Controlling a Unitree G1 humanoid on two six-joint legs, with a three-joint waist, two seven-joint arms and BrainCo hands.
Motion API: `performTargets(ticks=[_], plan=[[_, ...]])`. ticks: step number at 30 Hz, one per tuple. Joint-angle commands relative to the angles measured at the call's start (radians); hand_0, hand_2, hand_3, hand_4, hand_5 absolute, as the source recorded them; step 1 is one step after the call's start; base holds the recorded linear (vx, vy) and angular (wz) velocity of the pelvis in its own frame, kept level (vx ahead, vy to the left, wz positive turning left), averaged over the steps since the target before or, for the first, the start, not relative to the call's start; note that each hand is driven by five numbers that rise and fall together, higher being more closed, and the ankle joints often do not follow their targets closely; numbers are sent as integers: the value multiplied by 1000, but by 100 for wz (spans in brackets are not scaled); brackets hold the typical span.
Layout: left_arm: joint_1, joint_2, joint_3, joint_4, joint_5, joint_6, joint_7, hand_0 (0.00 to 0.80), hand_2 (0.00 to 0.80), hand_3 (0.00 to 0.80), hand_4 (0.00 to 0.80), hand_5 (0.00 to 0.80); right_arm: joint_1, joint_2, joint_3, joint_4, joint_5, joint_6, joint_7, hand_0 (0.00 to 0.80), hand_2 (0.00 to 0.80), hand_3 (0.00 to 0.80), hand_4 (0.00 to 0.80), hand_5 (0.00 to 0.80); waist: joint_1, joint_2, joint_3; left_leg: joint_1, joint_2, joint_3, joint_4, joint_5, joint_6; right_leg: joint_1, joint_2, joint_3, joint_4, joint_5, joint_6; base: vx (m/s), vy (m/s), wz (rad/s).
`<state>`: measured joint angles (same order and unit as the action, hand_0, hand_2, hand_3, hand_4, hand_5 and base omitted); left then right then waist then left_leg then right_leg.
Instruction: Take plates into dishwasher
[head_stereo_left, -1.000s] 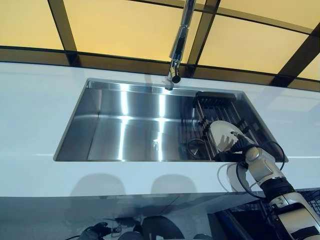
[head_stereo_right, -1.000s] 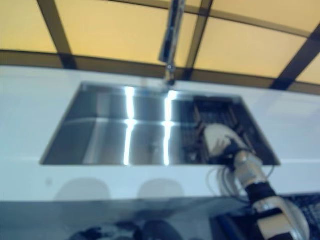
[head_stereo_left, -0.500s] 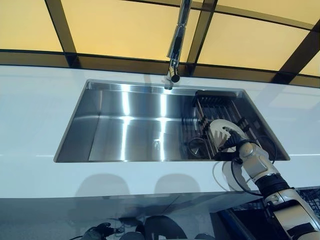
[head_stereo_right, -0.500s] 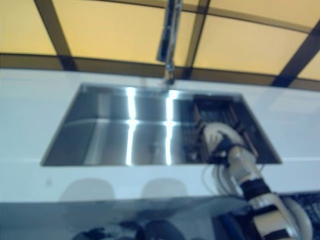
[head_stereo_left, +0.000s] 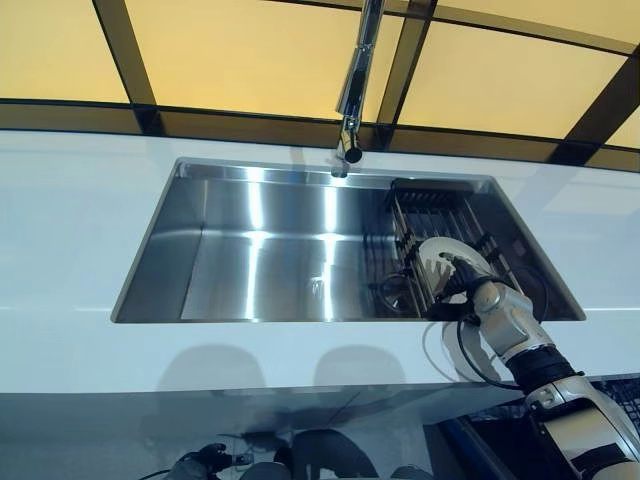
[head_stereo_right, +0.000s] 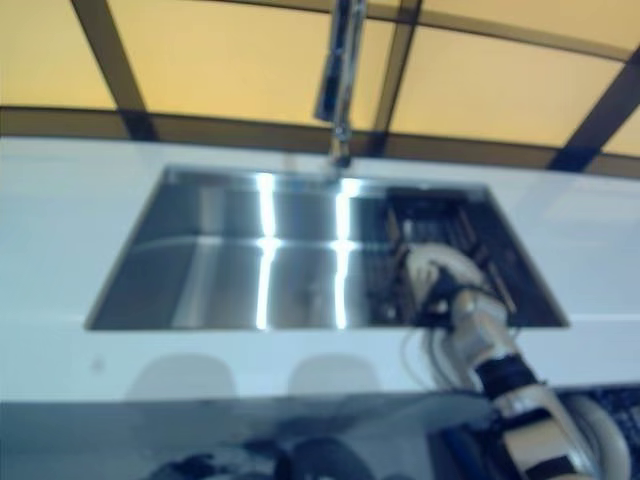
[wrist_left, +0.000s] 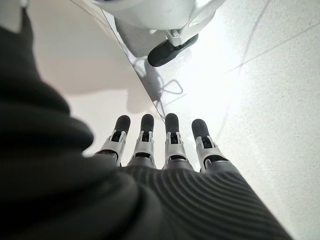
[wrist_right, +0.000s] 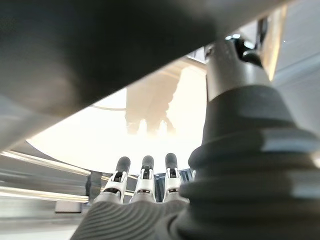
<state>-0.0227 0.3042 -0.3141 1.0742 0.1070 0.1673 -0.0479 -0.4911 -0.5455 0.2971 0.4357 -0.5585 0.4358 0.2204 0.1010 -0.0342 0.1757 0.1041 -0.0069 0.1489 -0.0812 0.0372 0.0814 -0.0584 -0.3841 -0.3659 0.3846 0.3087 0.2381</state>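
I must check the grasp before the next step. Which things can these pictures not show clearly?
- Right hand on the plate: the eye views show it too small to tell contact.
- Rack: its near part is hidden behind plate and hand.
- Dishwasher: in no view.
- Left hand: seen only in its wrist view, over floor.

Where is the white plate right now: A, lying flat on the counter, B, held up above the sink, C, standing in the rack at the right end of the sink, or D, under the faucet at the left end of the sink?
C: the plate stands among the bars of the dark rack at the sink's right end, with the right hand at it.
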Motion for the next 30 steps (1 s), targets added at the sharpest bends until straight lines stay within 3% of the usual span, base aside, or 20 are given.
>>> performTargets(ticks=[1,7,16,17,18,20,30], plan=[[-43,-11,-6,-27,52,-3,1,0,0,0,0,0,-95,12,48,0,-73,-18,19,0,0,0,0,0,26,-1,18,-9,4,29,-6,-51,-17,-61,-11,48,111,-98,-25,-18,4,6],[-52,-13,-5,-31,52,-4,1,0,0,0,0,0,-89,24,94,36,-151,-11,98,0,0,0,0,0,32,0,28,-16,5,25,-6,-47,-20,-59,-11,46,107,-100,-24,-10,8,5],[-71,-20,-18,-36,41,7,0,0,0,0,0,0,-83,41,103,79,-190,23,-8,0,0,0,0,0,38,-1,32,-25,2,24,-6,-45,-20,-45,-14,43,86,-96,-22,0,1,0],[-73,-21,-22,-34,38,5,1,0,0,0,0,0,-85,42,100,87,-184,38,-29,166,166,166,166,166,39,0,33,-26,1,24,-6,-45,-19,-44,-16,41,85,-95,-23,0,0,0],[-74,-22,-26,-32,34,3,3,0,0,0,0,0,-87,44,97,97,-183,48,-45,571,571,571,571,571,40,1,33,-27,1,25,-6,-45,-19,-44,-16,40,84,-96,-23,0,0,0],[-74,-27,-30,-30,31,2,8,0,0,0,0,0,-87,46,89,103,-183,62,-64,800,800,800,800,800,40,3,35,-29,-1,24,-6,-45,-18,-45,-17,40,84,-95,-23,0,0,0],[-72,-29,-41,-28,19,-13,8,0,0,0,0,0,-103,23,59,112,-174,82,-173,800,800,800,800,800,43,12,39,-28,-4,11,-6,-50,-13,-59,-21,42,101,-94,-24,0,1,0]])
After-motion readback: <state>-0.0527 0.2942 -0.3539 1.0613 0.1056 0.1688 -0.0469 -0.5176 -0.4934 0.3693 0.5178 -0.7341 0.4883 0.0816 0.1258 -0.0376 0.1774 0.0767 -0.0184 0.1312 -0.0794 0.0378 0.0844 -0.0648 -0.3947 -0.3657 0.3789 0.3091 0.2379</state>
